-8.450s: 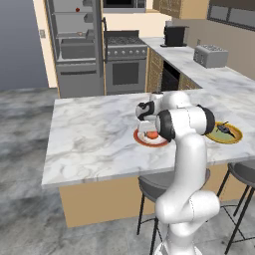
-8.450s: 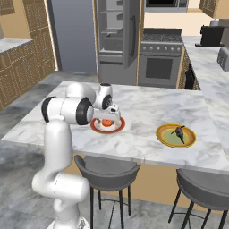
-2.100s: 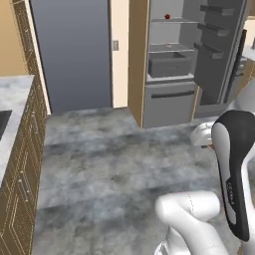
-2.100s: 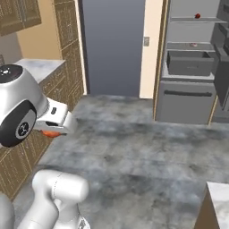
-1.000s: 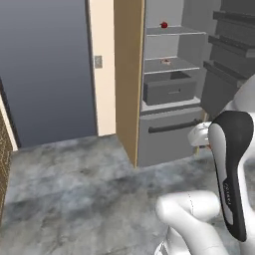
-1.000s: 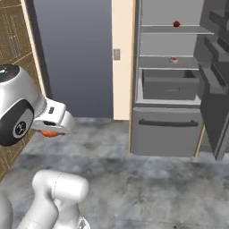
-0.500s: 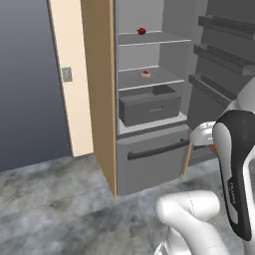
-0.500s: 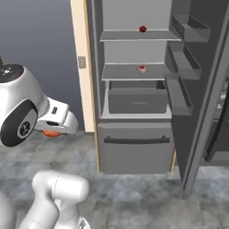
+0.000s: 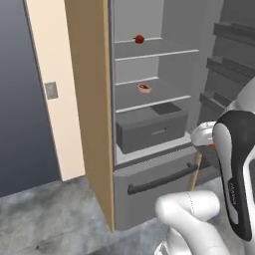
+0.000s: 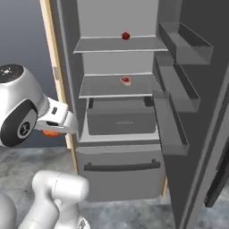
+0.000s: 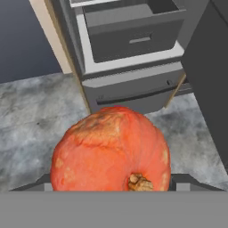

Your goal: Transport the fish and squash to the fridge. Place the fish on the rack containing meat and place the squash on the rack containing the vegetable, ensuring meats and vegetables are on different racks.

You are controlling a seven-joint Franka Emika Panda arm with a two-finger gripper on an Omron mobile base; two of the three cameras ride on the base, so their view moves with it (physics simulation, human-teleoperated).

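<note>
A home kitchen: open steel fridge (image 10: 179, 134) with shelves, drawer bin (image 10: 120, 117), grey stone-look floor (image 9: 45, 219).

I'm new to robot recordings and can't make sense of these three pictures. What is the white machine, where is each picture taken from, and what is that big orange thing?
The white machine is a robot arm on a driving base in a simulated kitchen. Two pictures come from cameras on the base, behind the arm to its left and right, both facing the open fridge. The third comes from a camera on the hand, looking along the claw.

The orange thing is the squash. It looks big because the claw holds it right in front of that camera.

In the fridge, the vegetable, a dark red round item, sits on the upper shelf. The meat lies on the shelf below, above a grey drawer bin.
</note>
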